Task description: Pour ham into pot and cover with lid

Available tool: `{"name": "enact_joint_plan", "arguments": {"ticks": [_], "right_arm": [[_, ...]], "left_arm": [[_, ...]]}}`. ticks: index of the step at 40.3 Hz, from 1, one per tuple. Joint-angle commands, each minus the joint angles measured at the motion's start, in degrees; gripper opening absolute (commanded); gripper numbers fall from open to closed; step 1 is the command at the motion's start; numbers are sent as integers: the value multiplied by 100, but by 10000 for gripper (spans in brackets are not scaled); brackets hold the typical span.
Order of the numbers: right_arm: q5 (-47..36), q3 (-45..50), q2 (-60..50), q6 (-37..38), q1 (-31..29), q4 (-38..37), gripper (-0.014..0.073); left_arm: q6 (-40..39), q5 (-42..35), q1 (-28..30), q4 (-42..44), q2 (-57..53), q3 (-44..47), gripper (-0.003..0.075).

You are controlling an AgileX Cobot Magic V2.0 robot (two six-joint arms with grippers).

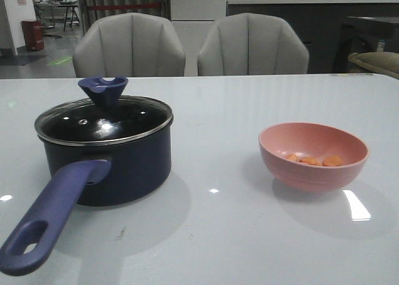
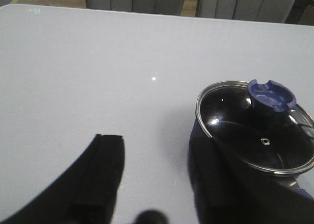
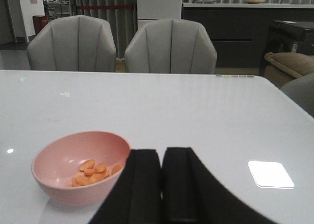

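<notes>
The right gripper (image 3: 162, 185) has its two black fingers pressed together with only a thin seam between them, holding nothing, and hangs high over the table (image 1: 212, 235) just beside the pink bowl (image 3: 78, 167). The left gripper (image 2: 152, 185) shows one black finger (image 2: 100, 180) clearly, with bare table between it and the dark shape beside the pot, so it looks spread apart and empty, near the pot (image 1: 109, 160). In the front view neither arm appears, so both seem drawn back toward the robot. The ham (image 1: 312, 160) lies as small orange slices in the bowl's bottom, light and loose, likely to slide out readily when the bowl is tipped; the bowl's rim looks the place to pinch. The lid (image 1: 103, 120) sits on the pot, glass, so fragile and slick; its notched blue knob (image 1: 103, 90) offers the sure grip.
</notes>
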Motion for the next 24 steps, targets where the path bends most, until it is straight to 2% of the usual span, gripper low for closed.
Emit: {"name": "enact_joint_plan", "arguments": {"ticks": [1,4,13,18,24], "right_arm": [[-478,-29,-110,-51,-39,-39,138],[-478,-29,-110,-51,-39,-39,138],[-478,-29,-110,-51,-39,-39,138],[-478,-29,-110,-51,-39,-39,138],[-478,-29,-110,-51,-39,-39,138]], "left_arm": [[-7,-437,-40,-63,44,-206,553],[-7,-388,-40,-63,44,-206,590],[-7,-279,-40,-63,58,-288,585],[-7,352,-40,-63,309,-778,585],[-7,1341,-40,-63,1129,-1759,585]]}}
